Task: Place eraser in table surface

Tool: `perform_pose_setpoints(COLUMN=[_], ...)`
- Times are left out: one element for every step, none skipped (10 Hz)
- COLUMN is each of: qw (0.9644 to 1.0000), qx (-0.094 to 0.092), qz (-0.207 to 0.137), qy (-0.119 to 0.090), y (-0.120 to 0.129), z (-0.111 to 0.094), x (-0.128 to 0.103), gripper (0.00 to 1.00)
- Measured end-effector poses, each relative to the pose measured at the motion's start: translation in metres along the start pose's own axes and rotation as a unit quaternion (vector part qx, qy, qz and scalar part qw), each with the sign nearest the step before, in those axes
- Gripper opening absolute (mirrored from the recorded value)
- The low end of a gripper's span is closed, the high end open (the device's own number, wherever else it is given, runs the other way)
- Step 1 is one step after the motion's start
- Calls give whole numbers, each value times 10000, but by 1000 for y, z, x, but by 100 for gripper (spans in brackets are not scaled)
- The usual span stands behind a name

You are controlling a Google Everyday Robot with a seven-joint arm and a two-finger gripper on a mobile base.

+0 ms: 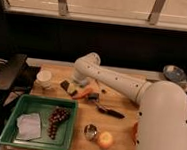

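The eraser (65,85), a small flat black rectangular block, lies flat on the light-brown wooden table (119,100), near its back left part. It sits between a white cup (44,78) to the left and an orange carrot (85,94) to the right. The white arm's gripper (76,84) points down right by the eraser's right end, over the table. Its fingers stand spread wide, and they appear to be clear of the eraser, though the wrist hides much of them. A black-handled tool (106,110) lies on the table, right of the carrot. A green plastic tray (11,126) sits at the front left corner and holds a bunch of dark grapes (56,121) and a light-blue soft pad (30,126). Near the front edge stand a small metal cup (90,131) and, just beside it, a round orange-yellow fruit (105,139).
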Motion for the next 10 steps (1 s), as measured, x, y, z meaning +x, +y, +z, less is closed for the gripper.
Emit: perform_pose_setpoints(qw=[10000,10000,9999,9998,9997,9995,9994,9992,9991,9988], qx=[-7,-4,-8,-30,-66,-125,-164,-219,-269,-325], qz=[29,68,109,169,223,282,295,305,308,316], qy=[8,27,40,62,94,117,119,130,147,173], y=[0,-2,-4,-5,-6,-5,-4,-3,-1,1], z=[5,11,14,20,25,31,34,38,41,46], x=[1,4,6,10,15,18,19,20,21,22], gripper=[65,65,65,65,65,65,65,65,65,65])
